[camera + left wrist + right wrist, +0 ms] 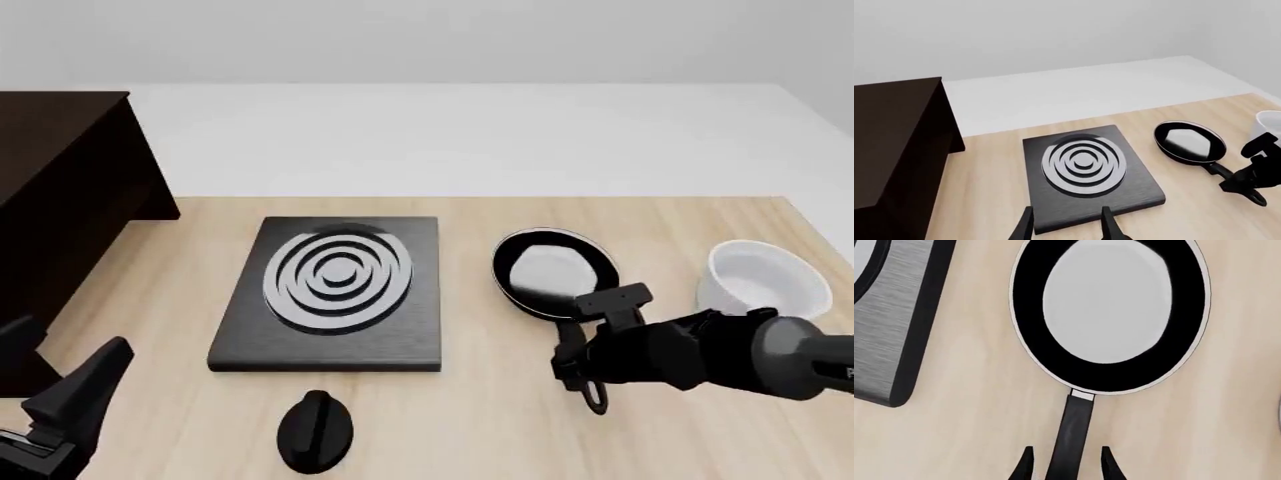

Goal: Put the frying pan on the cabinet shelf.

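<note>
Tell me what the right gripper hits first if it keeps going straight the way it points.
Probably the frying pan's handle: the right gripper points down at it, open, one of its fingers on each side. How far above it hangs is unclear.

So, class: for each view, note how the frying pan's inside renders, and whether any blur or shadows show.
Front view: frying pan interior shows a pale grey reflection, everything sharp. Left wrist view: the reflection looks angular, and the cabinet shelf is flatly dark. Right wrist view: a smooth white oval fills the pan; the right gripper straddles the handle; shadows are barely visible.
</note>
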Robot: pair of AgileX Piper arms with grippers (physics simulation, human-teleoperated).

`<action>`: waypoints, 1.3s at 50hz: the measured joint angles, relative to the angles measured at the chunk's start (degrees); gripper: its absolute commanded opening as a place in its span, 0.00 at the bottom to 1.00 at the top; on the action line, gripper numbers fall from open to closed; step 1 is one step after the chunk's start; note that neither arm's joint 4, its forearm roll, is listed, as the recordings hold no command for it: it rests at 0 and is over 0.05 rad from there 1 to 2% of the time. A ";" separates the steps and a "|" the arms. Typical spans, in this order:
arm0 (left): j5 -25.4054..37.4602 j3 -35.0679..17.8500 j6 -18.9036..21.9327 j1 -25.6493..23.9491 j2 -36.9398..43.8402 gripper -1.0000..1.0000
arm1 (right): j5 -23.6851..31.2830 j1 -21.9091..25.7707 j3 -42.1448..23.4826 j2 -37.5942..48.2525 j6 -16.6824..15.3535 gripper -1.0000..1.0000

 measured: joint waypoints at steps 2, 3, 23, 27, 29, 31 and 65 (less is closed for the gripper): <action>-0.07 0.06 0.00 0.03 0.04 1.00 | -0.39 0.00 0.29 0.25 0.07 1.00; -0.12 0.11 0.01 0.04 0.05 1.00 | -0.57 0.01 0.43 0.35 0.10 1.00; -0.64 0.77 0.07 -0.02 0.35 1.00 | -1.87 0.39 3.51 -0.52 0.92 1.00; -0.62 0.77 0.09 -0.11 0.38 1.00 | -1.66 0.64 3.97 -1.23 0.95 0.00; -0.59 0.75 0.10 -0.13 0.39 1.00 | -1.53 0.41 4.09 -1.59 1.13 0.00; -0.55 0.71 0.11 -0.14 0.40 1.00 | -1.30 0.12 4.12 -2.01 0.98 0.00; -0.46 0.77 0.04 -0.86 0.81 1.00 | 3.50 -6.74 1.27 -15.39 -7.81 0.00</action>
